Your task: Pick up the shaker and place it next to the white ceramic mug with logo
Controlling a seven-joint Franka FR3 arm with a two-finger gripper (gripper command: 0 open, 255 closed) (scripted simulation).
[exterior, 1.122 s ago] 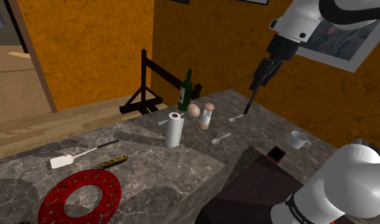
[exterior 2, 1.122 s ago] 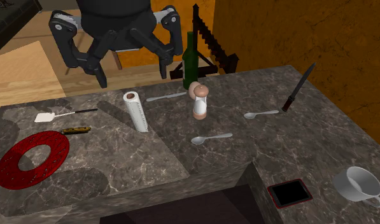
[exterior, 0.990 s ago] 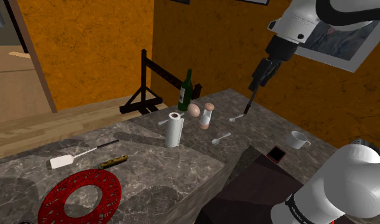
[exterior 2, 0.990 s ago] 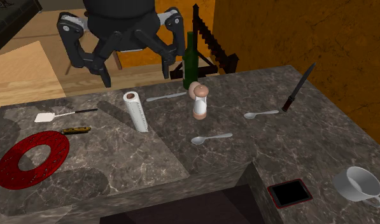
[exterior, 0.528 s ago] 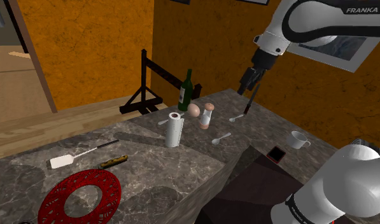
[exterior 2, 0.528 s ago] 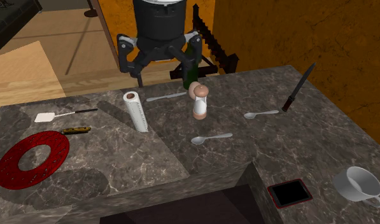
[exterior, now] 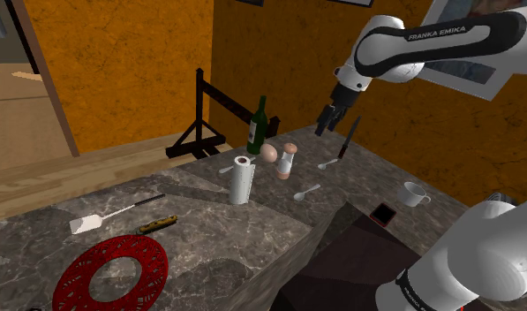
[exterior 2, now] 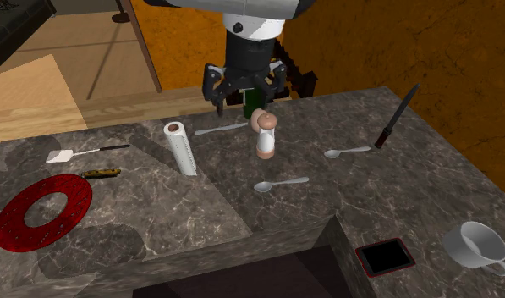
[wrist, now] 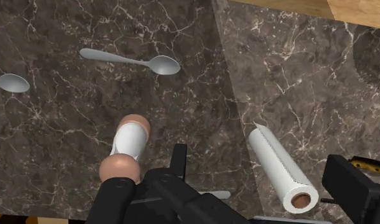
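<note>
Dark marble counter [exterior 2: 411,169], viewed from the stand's side. Nearest, at the second exterior view's lower right, is a pale mug [exterior 2: 476,245], with a flat black slab [exterior 2: 383,256] near it to the left. At the lower left lies a red ring [exterior 2: 43,210]. Just beyond it are a yellow-handled tool [exterior 2: 100,173] and a white spatula [exterior 2: 63,155].

Mid-counter there is a spoon [exterior 2: 280,184], an upright paper roll [exterior 2: 181,149] and the shaker [exterior 2: 266,140]. The shaker stands upright, white-bodied with a brownish cap, well apart from the mug. A brown ball [exterior 2: 258,118] sits just behind it. A second spoon [exterior 2: 345,152] lies to the right, and a knife [exterior 2: 397,116] stands tilted at the far right edge.

Farther back stands a green bottle [exterior: 258,128]. The gripper [exterior: 322,129] hangs above the counter near the bottle, released, its fingers spread and grasping nothing. In the wrist view the shaker sits beside one finger, not between the two. Behind are a black easel [exterior: 199,124] and orange walls [exterior: 120,62].
</note>
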